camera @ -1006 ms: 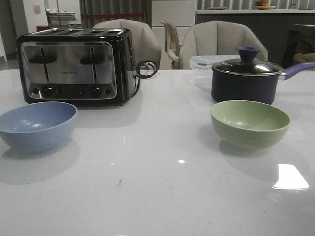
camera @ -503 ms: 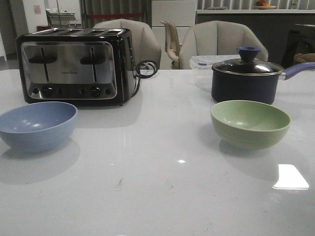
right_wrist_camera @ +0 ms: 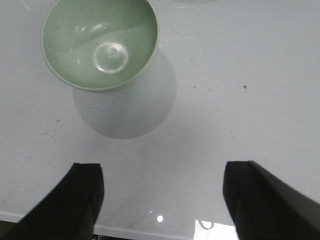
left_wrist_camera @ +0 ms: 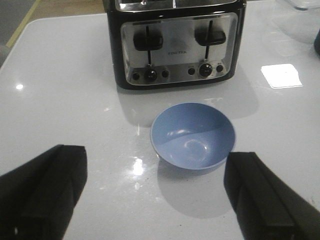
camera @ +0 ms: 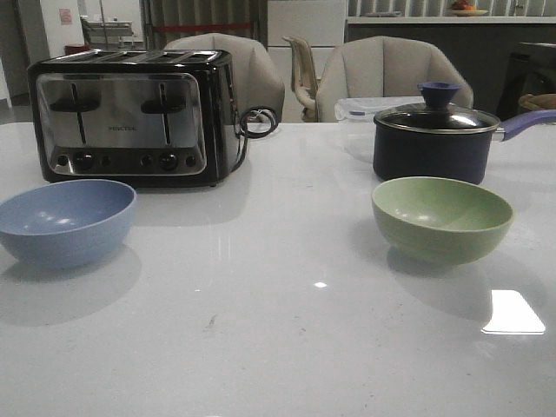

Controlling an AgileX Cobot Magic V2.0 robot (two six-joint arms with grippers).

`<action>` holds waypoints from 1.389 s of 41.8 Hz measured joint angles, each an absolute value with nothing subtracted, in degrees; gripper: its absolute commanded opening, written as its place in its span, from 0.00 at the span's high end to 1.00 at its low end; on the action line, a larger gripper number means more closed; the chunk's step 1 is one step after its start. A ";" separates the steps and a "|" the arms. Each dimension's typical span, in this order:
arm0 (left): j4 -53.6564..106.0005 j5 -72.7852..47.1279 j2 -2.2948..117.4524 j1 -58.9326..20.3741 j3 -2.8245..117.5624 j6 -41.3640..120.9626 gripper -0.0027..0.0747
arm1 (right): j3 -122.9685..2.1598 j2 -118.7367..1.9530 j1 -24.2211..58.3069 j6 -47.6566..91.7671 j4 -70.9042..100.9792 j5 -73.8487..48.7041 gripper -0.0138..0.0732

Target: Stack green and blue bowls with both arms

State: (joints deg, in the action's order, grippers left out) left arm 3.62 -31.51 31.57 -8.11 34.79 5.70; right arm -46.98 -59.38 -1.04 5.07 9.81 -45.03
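The dusty blue bowl [camera: 66, 221] sits upright and empty at the left of the white table, in front of the toaster; it also shows in the left wrist view [left_wrist_camera: 193, 135]. The pale green bowl [camera: 441, 218] sits upright and empty at the right, in front of the saucepan; it also shows in the right wrist view [right_wrist_camera: 100, 42]. Neither arm shows in the front view. My left gripper [left_wrist_camera: 157, 192] is open and empty, short of the blue bowl. My right gripper [right_wrist_camera: 160, 192] is open and empty above bare table near its front edge, apart from the green bowl.
A black and chrome toaster [camera: 130, 115] stands at the back left, its cord [camera: 258, 122] coiled beside it. A dark lidded saucepan [camera: 434, 139] with a blue handle stands at the back right, a clear box [camera: 365, 108] behind it. Chairs stand beyond the table.
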 measured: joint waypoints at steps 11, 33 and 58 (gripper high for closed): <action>4.29 -31.13 31.57 -19.78 34.79 8.99 0.17 | -58.53 -76.41 1.21 7.02 13.05 -44.64 0.15; 4.38 -31.00 31.57 -23.62 34.79 9.13 0.17 | -75.67 -107.28 1.21 7.13 12.81 -42.70 0.35; 4.38 -30.87 31.57 -23.62 34.79 9.13 0.17 | -77.98 -109.03 1.82 7.13 12.42 -45.79 0.79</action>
